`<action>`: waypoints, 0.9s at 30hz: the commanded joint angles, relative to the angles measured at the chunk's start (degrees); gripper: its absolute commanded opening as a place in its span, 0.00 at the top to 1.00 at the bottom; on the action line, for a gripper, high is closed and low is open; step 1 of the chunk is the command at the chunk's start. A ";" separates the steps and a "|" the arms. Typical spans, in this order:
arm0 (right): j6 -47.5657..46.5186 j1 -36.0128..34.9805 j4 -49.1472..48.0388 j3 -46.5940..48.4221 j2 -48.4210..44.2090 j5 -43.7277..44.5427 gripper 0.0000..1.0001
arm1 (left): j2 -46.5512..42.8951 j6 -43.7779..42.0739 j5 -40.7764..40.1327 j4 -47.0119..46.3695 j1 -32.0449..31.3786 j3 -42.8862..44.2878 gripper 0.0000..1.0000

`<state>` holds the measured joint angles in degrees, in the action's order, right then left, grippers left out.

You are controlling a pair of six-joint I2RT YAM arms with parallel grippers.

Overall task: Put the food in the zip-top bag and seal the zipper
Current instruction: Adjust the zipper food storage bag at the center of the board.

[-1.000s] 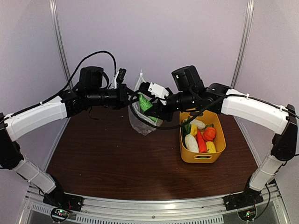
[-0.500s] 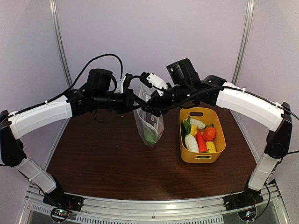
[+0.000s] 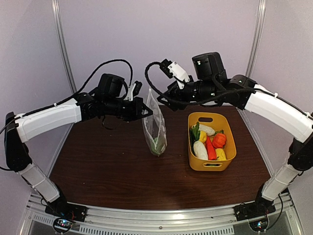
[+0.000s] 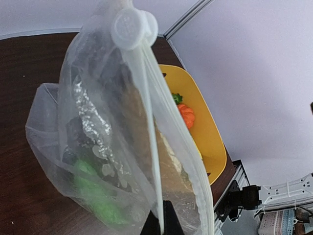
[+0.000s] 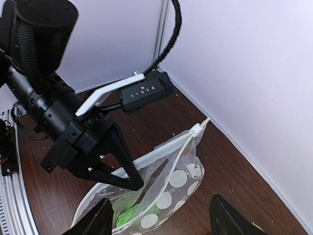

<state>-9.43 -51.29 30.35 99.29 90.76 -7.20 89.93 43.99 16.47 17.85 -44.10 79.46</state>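
clear zip-top bag (image 3: 155, 128) hangs pinched in left tool (image 3: 145, 110); hold it high while wide-open right tool (image 5: 160, 201) returns to bag's mouth.

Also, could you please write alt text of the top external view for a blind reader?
The left gripper holds a clear dotted zip-top bag by its top edge over a brown table, a green toy piece at its bottom. The right gripper hovers near the bag's mouth; a yellow basket beside it holds more toy vegetables.
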 commanded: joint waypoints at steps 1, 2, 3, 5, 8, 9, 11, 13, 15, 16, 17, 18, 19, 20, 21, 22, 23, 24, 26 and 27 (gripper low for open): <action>5.87 0.53 -0.85 -2.90 2.81 9.78 0.36 | 0.97 -2.11 -1.64 0.66 -0.11 2.83 1.00; 7.20 0.49 -0.54 -2.73 3.63 9.97 0.37 | 1.17 -2.33 -1.83 1.05 -0.11 3.21 1.00; 8.26 0.53 -0.12 -2.37 4.46 9.42 0.37 | 1.22 -2.49 -2.06 1.38 -0.11 3.38 1.00; 10.77 0.49 0.43 -1.38 5.85 7.75 0.37 | 1.43 -2.93 -3.02 2.42 -0.11 3.99 1.00; 13.35 0.49 1.48 0.53 8.15 4.19 0.37 | 1.68 -3.65 -4.39 3.96 -0.19 4.87 1.00; 13.72 0.46 1.72 0.97 8.85 3.52 0.37 | 1.72 -3.89 -4.65 4.14 -0.16 4.99 1.00; 14.31 0.51 1.94 1.45 10.08 3.44 0.39 | 1.86 -3.97 -4.71 4.29 -0.14 5.21 1.00; 15.15 0.49 2.46 1.98 11.18 4.37 0.46 | 1.97 -4.04 -4.64 4.48 -0.19 5.50 1.00; 15.87 0.49 2.86 2.56 12.02 5.10 0.58 | 2.11 -4.44 -4.98 5.47 -0.18 6.01 1.00; 16.31 0.49 2.80 2.84 12.08 6.23 0.65 | 2.52 -4.94 -6.74 7.90 -0.20 7.45 1.00; 16.71 0.49 2.74 3.17 12.03 7.51 0.72 | 3.63 -5.76 -8.85 10.88 -0.20 9.38 1.00; 16.87 0.49 2.79 3.58 11.92 9.14 0.79 | 4.85 -7.16 -11.03 14.85 -0.20 11.60 1.00; 16.94 0.49 2.90 4.14 11.71 11.15 0.85 | 6.22 -8.68 -13.97 18.78 -0.27 13.86 1.00; 17.03 0.55 3.10 4.69 11.53 13.28 0.90 | 7.63 -9.98 -17.74 22.61 -0.46 16.14 1.00; 17.23 0.62 3.29 5.10 11.41 15.70 0.94 | 8.90 -11.19 -23.36 26.26 -0.80 17.90 1.00; 17.78 0.80 3.49 5.31 11.30 17.85 1.00 | 10.11 -12.09 -27.84 29.26 -1.26 19.78 1.00; 18.26 0.97 3.64 5.18 11.26 20.08 1.00 | 11.08 -12.66 -32.15 32.38 -1.92 21.47 1.00; 18.56 1.10 3.66 4.98 11.32 21.35 1.00 | 11.55 -13.13 -35.85 34.81 -2.47 22.63 1.00; 18.82 1.25 3.98 4.43 12.17 23.83 1.00 | 11.51 -13.42 -40.44 35.90 -3.69 24.07 1.00; 19.03 1.43 4.20 4.28 13.12 24.50 1.00 | 11.38 -13.56 -40.83 35.91 -4.20 24.78 1.00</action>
<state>7.84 -50.65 32.86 103.22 102.80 8.88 101.10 33.74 -10.66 44.80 -46.13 100.99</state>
